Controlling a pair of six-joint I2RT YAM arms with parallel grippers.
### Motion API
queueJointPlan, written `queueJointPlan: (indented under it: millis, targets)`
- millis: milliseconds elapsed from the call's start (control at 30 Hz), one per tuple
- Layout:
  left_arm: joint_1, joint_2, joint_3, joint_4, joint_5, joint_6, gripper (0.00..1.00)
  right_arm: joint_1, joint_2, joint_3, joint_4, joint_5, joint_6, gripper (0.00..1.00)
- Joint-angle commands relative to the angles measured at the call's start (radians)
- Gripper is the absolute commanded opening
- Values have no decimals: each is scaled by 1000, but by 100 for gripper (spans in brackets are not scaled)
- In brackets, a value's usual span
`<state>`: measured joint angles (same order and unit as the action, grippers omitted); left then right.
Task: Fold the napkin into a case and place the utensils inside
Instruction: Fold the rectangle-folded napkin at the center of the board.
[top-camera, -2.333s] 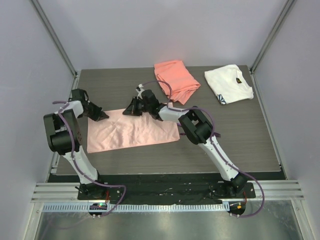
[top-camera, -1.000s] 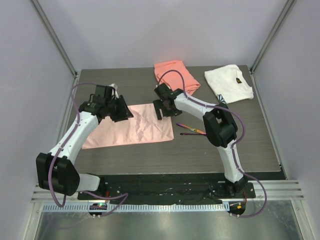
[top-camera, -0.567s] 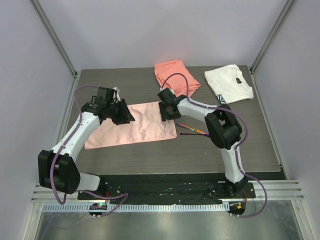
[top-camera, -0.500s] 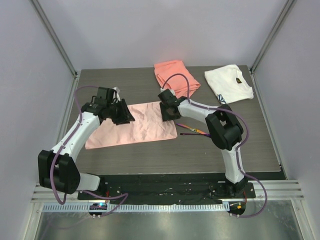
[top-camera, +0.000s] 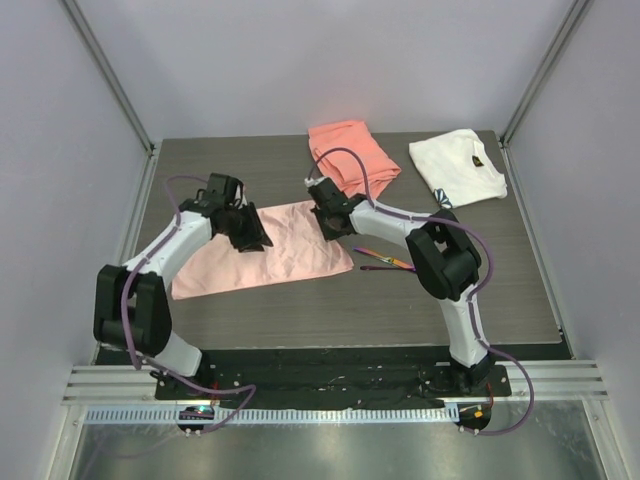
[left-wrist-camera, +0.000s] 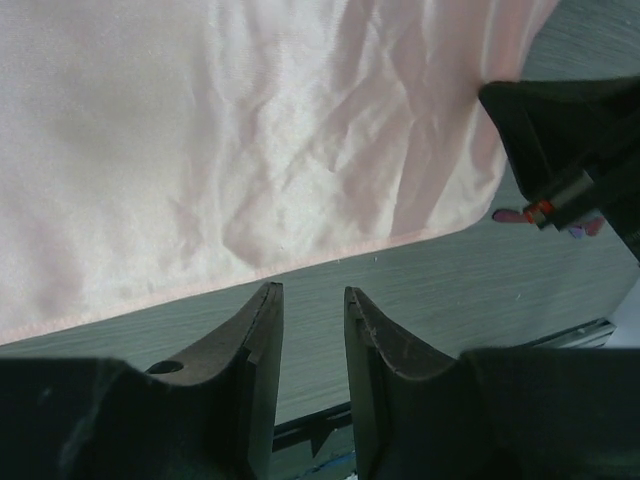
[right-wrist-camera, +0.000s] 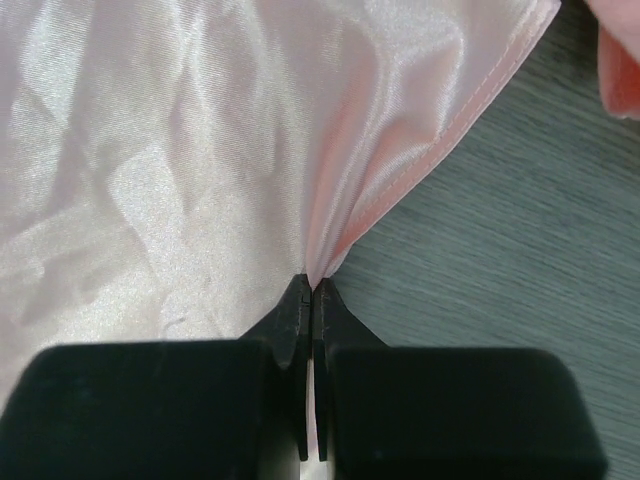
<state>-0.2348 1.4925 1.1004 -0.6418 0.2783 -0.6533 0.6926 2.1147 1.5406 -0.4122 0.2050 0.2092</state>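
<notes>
The napkin (top-camera: 290, 250) is lying spread on the worktop (top-camera: 500, 270); the right hand (right-wrist-camera: 313, 290) is pinching its hem (hidden from above), while the left hand (left-wrist-camera: 312, 300) is hovering narrowly parted, gripping nothing.

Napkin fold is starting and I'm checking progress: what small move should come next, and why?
Probably the left gripper should ease onto the edge of the napkin and close: its jaws stand part open well above it, while the right gripper is shut on it.
</notes>
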Motion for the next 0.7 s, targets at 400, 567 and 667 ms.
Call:
queueJointPlan:
  millis: [400, 567, 667]
  targets:
    - [-7, 469, 266, 146, -53, -189, 26, -123, -245, 32, -46, -131, -151, 1]
    - [-78, 586, 318, 180, -70, -256, 25, -142, -306, -28, -53, -154, -137, 1]
    - [-123, 639, 363, 189, -59, -282, 24, -146, -314, -27, -59, -153, -134, 1]
